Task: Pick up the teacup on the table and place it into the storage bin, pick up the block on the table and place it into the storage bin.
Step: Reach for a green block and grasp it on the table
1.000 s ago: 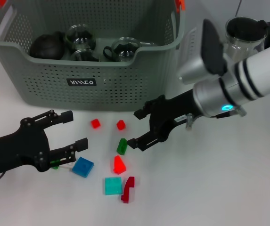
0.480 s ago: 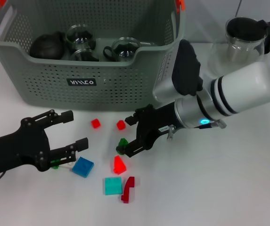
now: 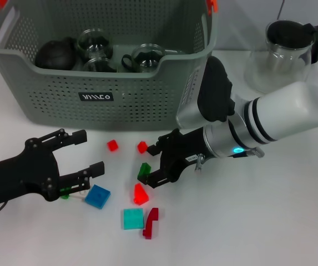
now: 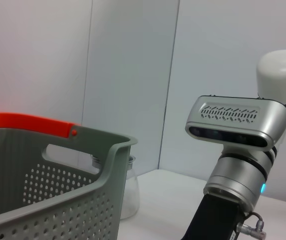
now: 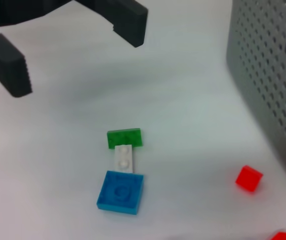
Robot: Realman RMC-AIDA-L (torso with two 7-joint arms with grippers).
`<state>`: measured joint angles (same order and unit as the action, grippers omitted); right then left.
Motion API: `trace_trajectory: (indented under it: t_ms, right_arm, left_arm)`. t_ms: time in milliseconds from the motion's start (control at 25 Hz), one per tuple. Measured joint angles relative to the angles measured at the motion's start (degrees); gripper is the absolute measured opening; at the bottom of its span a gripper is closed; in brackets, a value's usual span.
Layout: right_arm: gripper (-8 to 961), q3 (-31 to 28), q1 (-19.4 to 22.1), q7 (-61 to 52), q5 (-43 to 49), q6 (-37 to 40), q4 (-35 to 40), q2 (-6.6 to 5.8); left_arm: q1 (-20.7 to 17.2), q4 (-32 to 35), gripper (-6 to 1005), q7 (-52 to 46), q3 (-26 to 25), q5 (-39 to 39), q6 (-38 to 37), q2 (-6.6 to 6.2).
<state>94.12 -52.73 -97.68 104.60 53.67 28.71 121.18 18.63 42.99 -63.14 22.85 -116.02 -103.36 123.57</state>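
Several small plastic blocks are scattered on the white worktop (image 3: 269, 221) in front of the storage bin (image 3: 97, 97); a dark green block (image 3: 144, 170) is seen between the black fingers of the right hand (image 3: 150, 164), its long axis running roughly away from the robot, tilted slightly; the fingers are set apart on either side of it, and contact cannot be confirmed; a red wedge-shaped block (image 3: 140, 194) lies just beside the lower finger; two small red cubes (image 3: 112, 145) lie nearer the bin wall; a flat teal square block (image 3: 132, 219) touches a dark red curved piece (image 3: 150, 222); a flat blue square tile (image 3: 97, 196) lies near the left hand (image 3: 81, 157), whose fingers are spread and holding nothing, well above the worktop; in the right wrist view the blue tile is seen in line with a small white studded piece (image 5: 123, 158) and a green studded piece (image 5: 125, 138); the storage bin is grey-green plastic with perforated walls, cut-out handles and orange clips, its long axis across the view; glass teacups (image 3: 145, 57) and a dark round pot (image 3: 56, 54) are contained in it; a clear glass pitcher (image 3: 289, 47) with a black lid stands to the right of the bin.
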Motion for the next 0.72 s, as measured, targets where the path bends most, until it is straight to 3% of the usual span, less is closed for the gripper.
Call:
trace_trajectory:
  t_ms: [120, 360, 720]
  right_arm:
    - [758, 1.6, 0.0, 0.0, -0.7, -0.5, 0.0, 0.05]
    - [613, 4.3, 0.1, 0.1, -2.5, -2.6, -0.5, 0.18]
    - [615, 4.7, 0.1, 0.2, -2.7, -3.7, -0.5, 0.24]
  left_arm:
    - [0.0, 0.0, 797, 0.0, 0.0, 0.0, 0.1, 0.0]
    - [0.0, -0.1, 797, 0.1, 0.0, 0.0, 0.1, 0.0]
    - [-0.2, -0.1, 798, 0.1, 0.0, 0.0, 0.1, 0.09]
